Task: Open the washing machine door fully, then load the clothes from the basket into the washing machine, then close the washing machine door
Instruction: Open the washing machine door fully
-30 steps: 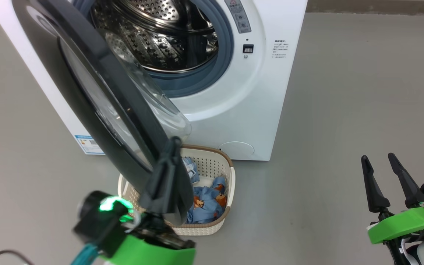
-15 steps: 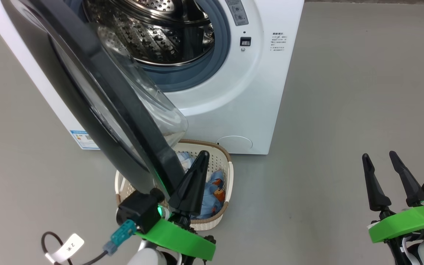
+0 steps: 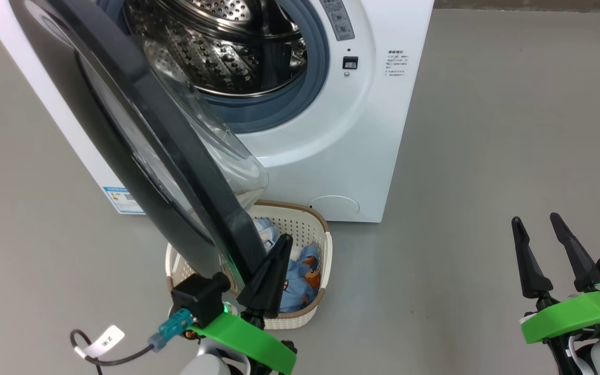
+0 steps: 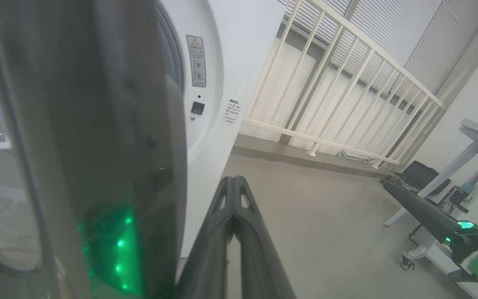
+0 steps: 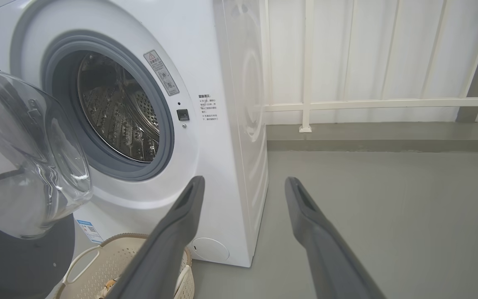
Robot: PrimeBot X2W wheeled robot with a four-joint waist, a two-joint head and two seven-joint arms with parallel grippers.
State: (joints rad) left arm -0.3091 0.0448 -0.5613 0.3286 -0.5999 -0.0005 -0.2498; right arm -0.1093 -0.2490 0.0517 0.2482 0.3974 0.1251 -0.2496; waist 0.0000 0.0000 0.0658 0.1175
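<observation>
Door-opening is the step in hand: the washing machine door (image 3: 170, 151) stands half swung (above the basket (image 3: 327, 245) of clothes (image 3: 300, 276), on the floor at the washing machine (image 3: 362, 130) front). The left gripper (image 3: 283, 246), fingers pressed together, sits just beside the rim; the right gripper (image 3: 535, 224) is spread and empty. The next move likely calls for pushing the rim wider.
</observation>
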